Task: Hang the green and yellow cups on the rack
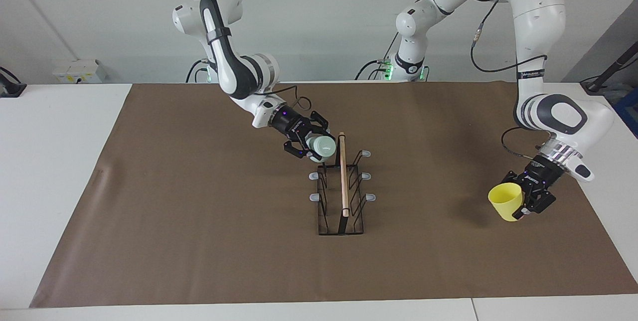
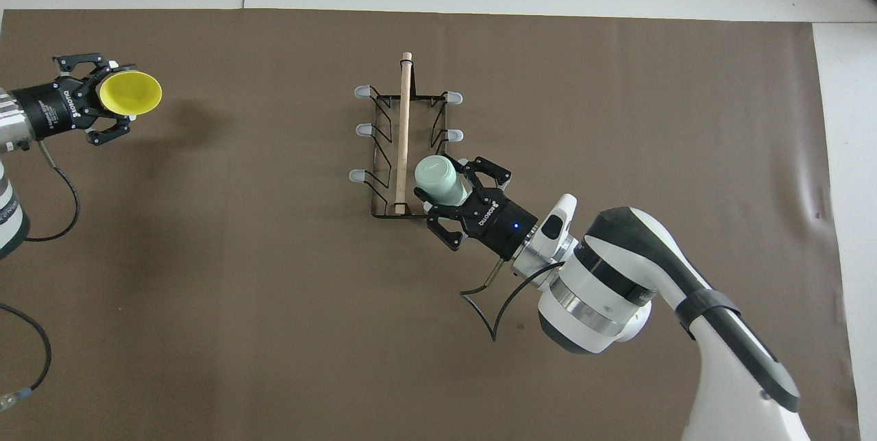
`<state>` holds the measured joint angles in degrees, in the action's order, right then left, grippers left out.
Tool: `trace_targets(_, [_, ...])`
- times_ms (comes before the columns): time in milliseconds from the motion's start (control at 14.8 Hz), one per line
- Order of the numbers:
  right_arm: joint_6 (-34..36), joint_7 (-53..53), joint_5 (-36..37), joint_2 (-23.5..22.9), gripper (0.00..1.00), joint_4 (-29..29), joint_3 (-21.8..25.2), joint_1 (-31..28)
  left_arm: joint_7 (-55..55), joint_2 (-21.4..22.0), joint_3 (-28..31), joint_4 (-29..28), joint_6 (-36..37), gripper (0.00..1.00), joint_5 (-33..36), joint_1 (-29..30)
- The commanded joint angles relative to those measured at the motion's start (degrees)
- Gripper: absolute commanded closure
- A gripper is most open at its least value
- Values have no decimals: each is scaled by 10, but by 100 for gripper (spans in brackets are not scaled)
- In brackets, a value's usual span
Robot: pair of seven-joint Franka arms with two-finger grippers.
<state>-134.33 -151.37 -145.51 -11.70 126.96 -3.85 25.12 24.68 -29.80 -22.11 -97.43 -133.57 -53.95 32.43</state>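
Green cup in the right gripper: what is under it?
The green cup, upside down in the right gripper, covers the rack's prong nearest the robots on that side. Whether that prong is inside it cannot be seen.

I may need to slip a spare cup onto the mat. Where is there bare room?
Bare mat lies between the rack and the yellow cup held by the left gripper. Crowded where the right gripper brings the green cup.
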Motion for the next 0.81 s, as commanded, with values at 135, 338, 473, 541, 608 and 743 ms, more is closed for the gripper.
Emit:
trace_targets(135, [41,-63,-44,-41,100,14,-4,-5,76,18,58,42,51,100,123,-57])
trace_targets(338, [30,-62,-44,-43,100,14,-4,-5,160,19,85,86,95,100,229,-97])
trace_targets(473, [21,-62,-43,-45,1,14,-4,-6,179,28,88,102,122,100,269,-109])
trace_targets(541, [19,-62,-43,-45,0,14,-4,-6,183,33,88,102,128,100,284,-111])
trace_targets(608, [16,-62,-43,-45,0,14,-4,-6,188,40,88,102,134,100,301,-116])
trace_targets(743, [2,-60,-43,-44,0,14,-4,-5,194,54,87,102,146,100,356,-119])
